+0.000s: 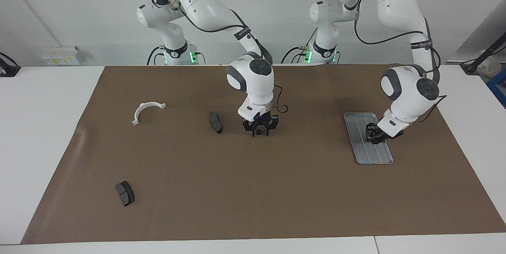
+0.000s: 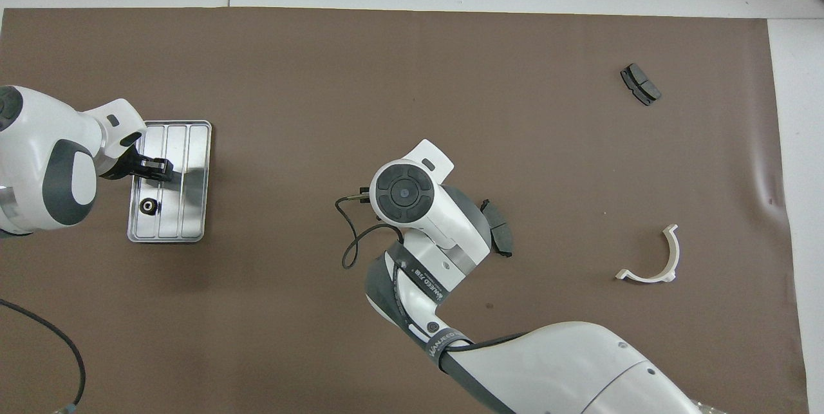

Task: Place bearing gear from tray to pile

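Observation:
A small black bearing gear (image 1: 257,132) lies on the brown mat mid-table. My right gripper (image 1: 259,129) is low over it, fingers open on either side of it. In the overhead view the right arm's wrist hides both. The silver grooved tray (image 1: 363,149) lies toward the left arm's end and also shows in the overhead view (image 2: 193,143). A second black gear (image 2: 149,206) lies in the tray. My left gripper (image 2: 158,169) hangs low over the tray, beside that gear. The pile is scattered: a white half-ring bracket (image 1: 148,108) and two dark brake pads (image 1: 215,122) (image 1: 125,193).
The brown mat (image 1: 253,190) covers most of the white table. One brake pad (image 2: 499,237) lies close beside the right arm's wrist. The other pad (image 2: 640,84) lies far from the robots, toward the right arm's end. The bracket (image 2: 650,259) lies toward that end too, but nearer the robots.

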Robot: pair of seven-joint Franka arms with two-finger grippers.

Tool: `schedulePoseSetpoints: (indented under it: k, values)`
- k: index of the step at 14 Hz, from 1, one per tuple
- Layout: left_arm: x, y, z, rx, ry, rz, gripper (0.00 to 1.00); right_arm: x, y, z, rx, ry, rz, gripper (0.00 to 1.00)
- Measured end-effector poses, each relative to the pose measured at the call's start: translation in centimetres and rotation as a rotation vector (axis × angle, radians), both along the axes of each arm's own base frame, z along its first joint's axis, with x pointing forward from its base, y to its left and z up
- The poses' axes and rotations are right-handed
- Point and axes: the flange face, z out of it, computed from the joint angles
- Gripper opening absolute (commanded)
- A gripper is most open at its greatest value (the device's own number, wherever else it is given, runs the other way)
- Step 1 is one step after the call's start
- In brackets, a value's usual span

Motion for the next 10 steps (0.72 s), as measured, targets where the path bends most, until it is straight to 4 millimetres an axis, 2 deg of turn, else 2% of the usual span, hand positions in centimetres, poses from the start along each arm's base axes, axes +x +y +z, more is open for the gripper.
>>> schedulePoseSetpoints:
  k: [1, 2, 4, 8, 10]
  values:
    - [-0.1, 0.0, 0.0, 0.000, 0.001, 0.000, 0.40, -0.1, 0.0, -0.2, -0.002, 0.003, 0.000, 0.20]
    - [-0.1, 0.0, 0.0, 0.000, 0.000, 0.001, 0.35, -0.1, 0.0, -0.4, -0.004, 0.005, 0.001, 0.05]
    - [-0.1, 0.1, 0.1, 0.000, -0.001, 0.001, 0.25, 0.0, -0.3, -0.1, -0.009, 0.003, -0.001, 0.01]
    - [-0.1, 0.0, 0.2, 0.000, -0.002, 0.001, 0.06, 0.1, -0.4, 0.0, -0.009, 0.002, -0.006, 0.01]
    - [-0.1, -0.1, 0.2, 0.000, -0.004, -0.001, 0.02, 0.7, -1.1, 0.4, -0.008, -0.006, -0.019, 0.01]
